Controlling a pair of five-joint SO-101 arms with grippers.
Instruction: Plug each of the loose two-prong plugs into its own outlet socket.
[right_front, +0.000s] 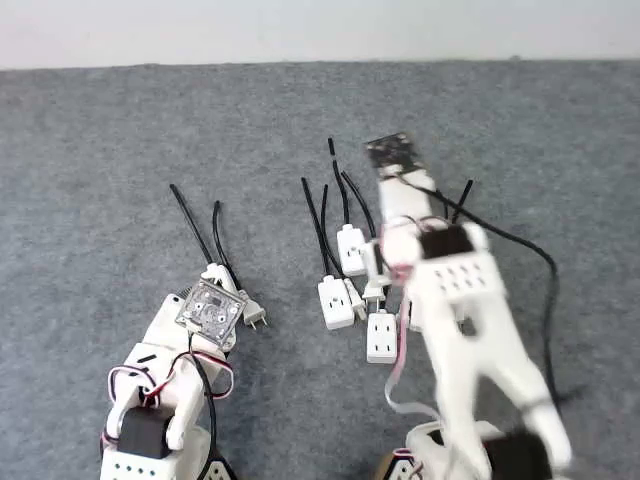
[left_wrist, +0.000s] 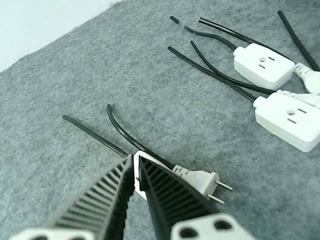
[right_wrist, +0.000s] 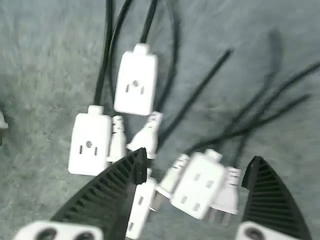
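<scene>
L: left gripper shut and empty in front of white connector, loose plug just beside | R: right gripper wide over crowded sockets | risk: I snag two bodies closing.

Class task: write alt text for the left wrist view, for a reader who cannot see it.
The left claw, ribbed fingers shut and empty in front of a small white piece, hovers over grey carpet beside a loose two-prong plug on a black cable. Two white outlet sockets lie farther off.
</scene>
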